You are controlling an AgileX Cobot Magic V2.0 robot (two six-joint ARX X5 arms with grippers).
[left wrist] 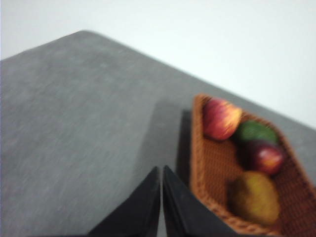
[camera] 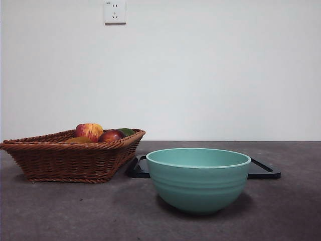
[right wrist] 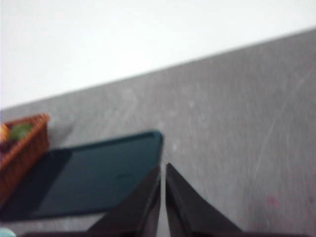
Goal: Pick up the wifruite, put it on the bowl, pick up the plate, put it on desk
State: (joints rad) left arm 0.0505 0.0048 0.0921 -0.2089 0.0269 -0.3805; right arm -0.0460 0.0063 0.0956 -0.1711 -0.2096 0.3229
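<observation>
The wifruite [left wrist: 254,197], a dull brown oval fruit, lies in the wicker basket [left wrist: 207,163]; in the front view only its top [camera: 77,140] shows over the basket rim [camera: 65,138]. The mint-green bowl [camera: 198,178] stands on the desk [camera: 75,211] at the middle front. A dark flat plate [camera: 263,170] lies behind the bowl, seen from above in the right wrist view [right wrist: 94,180]. My left gripper [left wrist: 161,170] hangs shut above the desk just beside the basket. My right gripper [right wrist: 163,168] is shut short of the plate. Neither holds anything.
The basket also holds a red-yellow apple [camera: 89,131], a dark red fruit [camera: 111,135] and a green fruit [left wrist: 255,132]. A white wall with a socket [camera: 115,11] stands behind the desk. A sliver of the bowl [right wrist: 5,232] shows in the right wrist view.
</observation>
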